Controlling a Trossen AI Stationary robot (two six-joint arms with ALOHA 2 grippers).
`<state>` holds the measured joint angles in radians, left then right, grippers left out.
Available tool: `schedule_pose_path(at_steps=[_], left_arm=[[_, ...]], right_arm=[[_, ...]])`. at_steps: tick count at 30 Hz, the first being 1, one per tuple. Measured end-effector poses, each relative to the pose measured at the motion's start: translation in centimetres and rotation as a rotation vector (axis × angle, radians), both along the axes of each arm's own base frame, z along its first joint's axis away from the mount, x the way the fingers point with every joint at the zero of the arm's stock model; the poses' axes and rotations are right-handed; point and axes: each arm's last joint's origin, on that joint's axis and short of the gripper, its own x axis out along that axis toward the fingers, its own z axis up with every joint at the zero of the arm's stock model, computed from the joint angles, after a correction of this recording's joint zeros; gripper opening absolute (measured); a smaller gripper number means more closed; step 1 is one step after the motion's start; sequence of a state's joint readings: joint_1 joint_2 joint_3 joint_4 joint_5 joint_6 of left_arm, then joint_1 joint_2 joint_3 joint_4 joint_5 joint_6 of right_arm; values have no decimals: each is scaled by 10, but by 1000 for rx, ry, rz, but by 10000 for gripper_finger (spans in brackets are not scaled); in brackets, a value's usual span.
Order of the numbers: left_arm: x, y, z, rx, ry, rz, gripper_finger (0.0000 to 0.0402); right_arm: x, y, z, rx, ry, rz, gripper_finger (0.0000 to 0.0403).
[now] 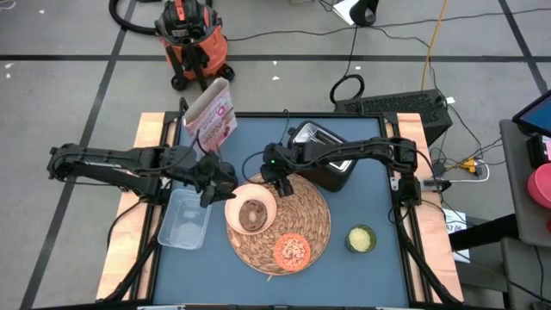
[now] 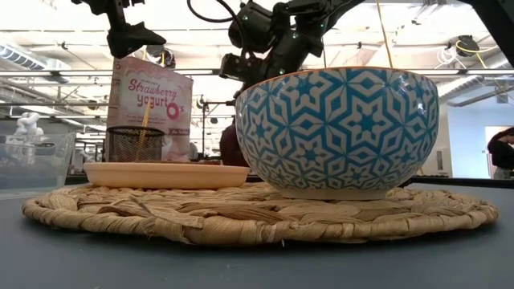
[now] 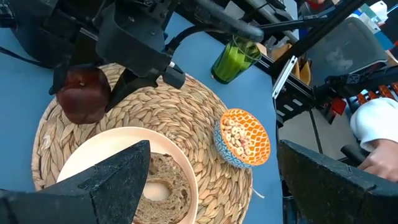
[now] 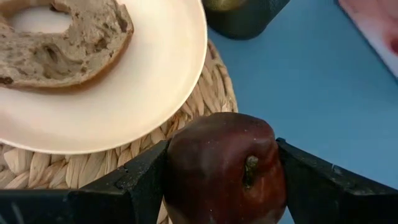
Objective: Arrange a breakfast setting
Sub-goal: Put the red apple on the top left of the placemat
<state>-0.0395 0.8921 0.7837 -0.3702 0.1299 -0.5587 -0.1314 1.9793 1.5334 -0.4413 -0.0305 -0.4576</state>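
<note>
A round straw placemat (image 1: 301,220) lies mid-table. On it sit a cream plate (image 1: 263,196) with a bagel and a small orange dish (image 1: 292,251) of cereal. My right gripper (image 1: 282,184) is shut on a dark-red fruit (image 4: 224,168), low over the mat's far edge (image 3: 74,121) beside the plate (image 4: 143,81). I cannot tell whether the fruit touches the mat. My left gripper (image 1: 209,185) is open with nothing between its fingers, above the plate's left side. The pink-white cereal box (image 1: 212,114) stands at the far left. A dark mesh cup (image 2: 135,143) stands in front of the box. My right gripper pinches the fruit's two opposite sides (image 4: 177,177) between its two fingers (image 4: 134,183). The fingers slant down from the table's far right. The fruit's stem end (image 4: 250,167) faces back toward the wrist.
A clear plastic tub (image 1: 185,218) lies left of the mat, under my left arm. A black toaster (image 1: 323,155) stands at the far side, beneath my right arm. A small green-yellow cup (image 1: 361,238) stands right of the mat. Bare blue table lies along the near edge.
</note>
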Motion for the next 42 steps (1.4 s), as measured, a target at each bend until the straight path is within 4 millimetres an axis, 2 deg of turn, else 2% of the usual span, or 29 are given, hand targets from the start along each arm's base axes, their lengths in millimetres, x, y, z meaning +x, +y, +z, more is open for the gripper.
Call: schedule_pose_path(at_steps=[11,33,42], left_arm=[[0,0,0,0,0,0,354],[0,0,0,1,0,0,354],[0,0,0,1,0,0,354]], right_arm=[[-7,2,-20,1,10,2,258],[-7,2,-21,1,6,3,260],[-7,2,-21,2,8,3,314]])
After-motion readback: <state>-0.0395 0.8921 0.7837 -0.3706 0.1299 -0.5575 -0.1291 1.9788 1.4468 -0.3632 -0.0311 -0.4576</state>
